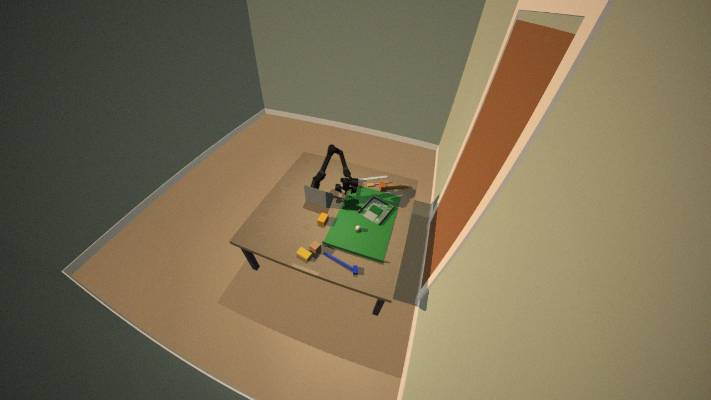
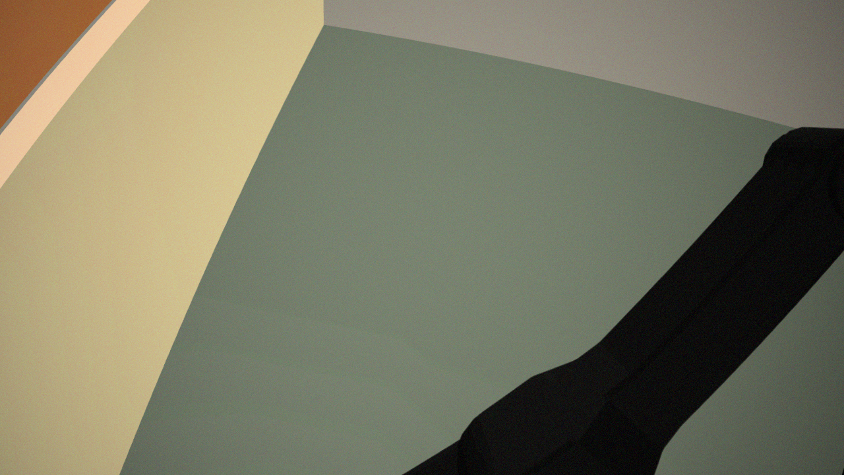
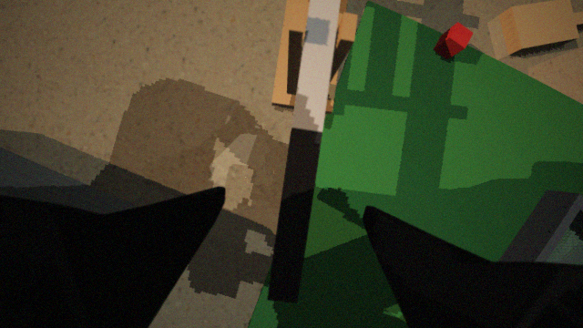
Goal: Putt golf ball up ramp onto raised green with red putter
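Observation:
The red putter's pale shaft (image 3: 316, 68) with its black grip (image 3: 291, 251) lies across a wooden rest (image 3: 281, 87) in the wrist view; its head is out of that view. My gripper (image 1: 345, 193) (image 3: 295, 203) is open above the putter, and the grip shows between its two fingertips, not held. The white golf ball (image 1: 357, 228) sits on the green mat (image 1: 348, 239) (image 3: 364, 155). The raised green (image 1: 376, 210) stands in a grey frame at the mat's right, with a light grey ramp (image 1: 370, 216) on its near side. The exterior view shows only part of the arm, not the fingers.
A small red block (image 3: 455, 40) is at the mat's corner. A grey panel (image 1: 318, 195) stands beside the arm. A blue putter (image 1: 340, 261), yellow blocks (image 1: 322, 219) (image 1: 304, 254) and a tan block (image 1: 315, 246) lie nearer the front. An orange-headed putter (image 1: 381, 185) and white bar (image 1: 375, 178) lie behind the mat.

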Available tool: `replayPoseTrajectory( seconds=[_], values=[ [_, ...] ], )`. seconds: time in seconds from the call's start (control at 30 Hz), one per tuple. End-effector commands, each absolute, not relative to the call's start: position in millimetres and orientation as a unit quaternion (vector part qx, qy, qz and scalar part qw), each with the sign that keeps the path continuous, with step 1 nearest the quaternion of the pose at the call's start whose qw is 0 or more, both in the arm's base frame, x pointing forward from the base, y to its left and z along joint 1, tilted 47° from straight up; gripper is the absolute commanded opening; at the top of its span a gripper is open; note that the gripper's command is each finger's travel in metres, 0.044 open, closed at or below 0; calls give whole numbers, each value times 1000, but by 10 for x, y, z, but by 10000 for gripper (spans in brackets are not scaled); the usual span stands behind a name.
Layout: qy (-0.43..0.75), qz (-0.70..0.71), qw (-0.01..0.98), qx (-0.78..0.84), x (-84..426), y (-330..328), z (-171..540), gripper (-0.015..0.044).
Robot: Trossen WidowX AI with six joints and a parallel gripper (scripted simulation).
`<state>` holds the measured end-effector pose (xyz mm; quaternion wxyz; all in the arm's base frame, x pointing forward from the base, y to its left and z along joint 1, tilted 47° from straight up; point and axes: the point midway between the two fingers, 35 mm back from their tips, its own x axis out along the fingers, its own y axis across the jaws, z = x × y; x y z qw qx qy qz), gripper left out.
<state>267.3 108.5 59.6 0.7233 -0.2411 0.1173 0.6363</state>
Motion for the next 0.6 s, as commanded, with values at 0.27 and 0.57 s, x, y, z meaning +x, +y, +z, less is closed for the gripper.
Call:
replayPoseTrajectory(
  seconds=[0.27,0.57],
  values=[
    [118,637,723,-240,2678,1140,547,361],
    [118,637,723,-240,2678,1140,547,125]
  ],
)
